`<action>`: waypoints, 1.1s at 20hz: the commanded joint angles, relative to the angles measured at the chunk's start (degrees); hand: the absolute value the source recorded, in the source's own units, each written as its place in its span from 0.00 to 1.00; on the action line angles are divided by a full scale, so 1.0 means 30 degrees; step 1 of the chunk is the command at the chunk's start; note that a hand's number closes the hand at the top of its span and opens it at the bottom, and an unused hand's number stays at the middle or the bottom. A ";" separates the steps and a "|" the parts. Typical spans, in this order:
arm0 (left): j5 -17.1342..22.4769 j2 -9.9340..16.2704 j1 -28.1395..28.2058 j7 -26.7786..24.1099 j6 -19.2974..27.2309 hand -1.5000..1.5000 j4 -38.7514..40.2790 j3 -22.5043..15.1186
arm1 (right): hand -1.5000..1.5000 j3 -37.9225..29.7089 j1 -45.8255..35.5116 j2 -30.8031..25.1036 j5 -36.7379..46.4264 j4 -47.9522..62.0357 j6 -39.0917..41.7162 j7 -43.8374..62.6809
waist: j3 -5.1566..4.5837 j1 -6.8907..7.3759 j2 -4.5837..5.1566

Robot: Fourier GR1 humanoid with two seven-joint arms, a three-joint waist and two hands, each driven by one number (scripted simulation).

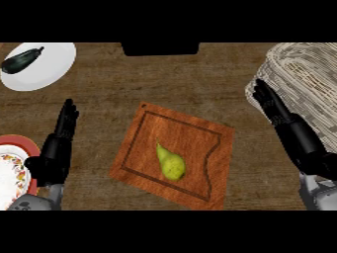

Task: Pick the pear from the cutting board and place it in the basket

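Both hands are open with straight fingers, holding nothing: the left hand point(56, 143) hovers over the desk point(163, 79) beside a patterned plate point(7, 168), the right hand point(291, 128) at the basket point(316, 84) edge. Between them the pear point(170, 161) lies on the board point(192, 133). An eggplant point(21, 59) sits on a white plate point(51, 66).

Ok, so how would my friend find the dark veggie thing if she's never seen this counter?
Start at the wooden cutting board in the middle of the counter, then look up to the far left corner. A plain white plate sits there, and the eggplant lies on it. It is dark and glossy, unlike the yellow-green pear on the board.
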 commanded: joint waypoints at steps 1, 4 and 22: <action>0.0101 0.0647 -0.0759 0.1252 -0.0902 0.50 -0.0149 0.0093 | 1.00 0.1226 -0.1764 0.1848 -0.0622 0.2543 0.0960 -0.0166 | -0.0140 0.0926 -0.0152; 0.0322 0.1029 -0.1508 0.1685 -0.1696 0.50 0.0598 -0.0084 | 1.00 0.2551 -0.4686 0.3872 -0.3781 0.3145 0.3581 0.1247 | -0.0090 0.2700 0.0537; 0.2184 0.2427 -0.3176 0.6107 -0.4201 0.50 0.1967 0.1562 | 0.00 0.8470 -1.6191 0.6726 -0.3301 0.7112 0.8489 0.4107 | -0.0188 0.1088 -0.0309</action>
